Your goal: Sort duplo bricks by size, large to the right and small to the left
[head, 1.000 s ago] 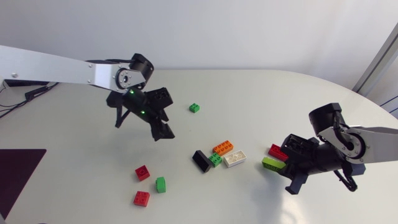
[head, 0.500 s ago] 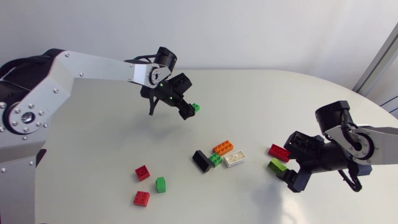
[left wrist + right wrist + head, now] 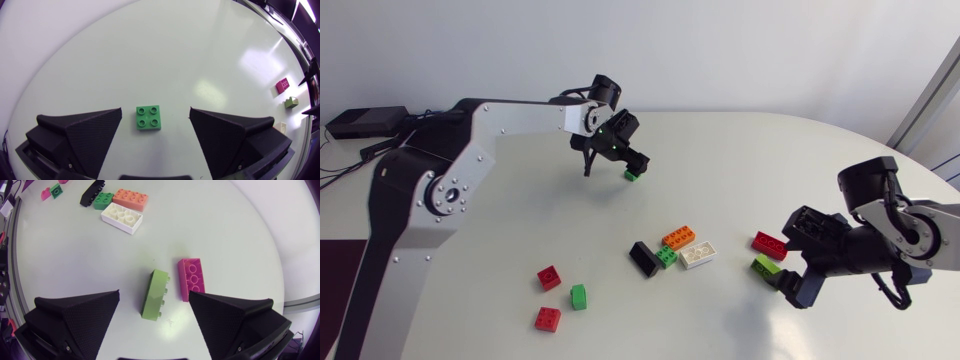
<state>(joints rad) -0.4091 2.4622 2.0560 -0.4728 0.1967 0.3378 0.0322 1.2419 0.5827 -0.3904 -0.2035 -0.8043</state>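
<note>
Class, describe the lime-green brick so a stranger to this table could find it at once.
Start at the right arm's hand on the table's right side. Right by it lie two long bricks side by side. The lime-green brick is the one tipped on its side; its red neighbour lies upside down.

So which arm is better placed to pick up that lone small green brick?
Left. Its open gripper straddles the small green brick; the right gripper sits far off by the lime brick.
</note>
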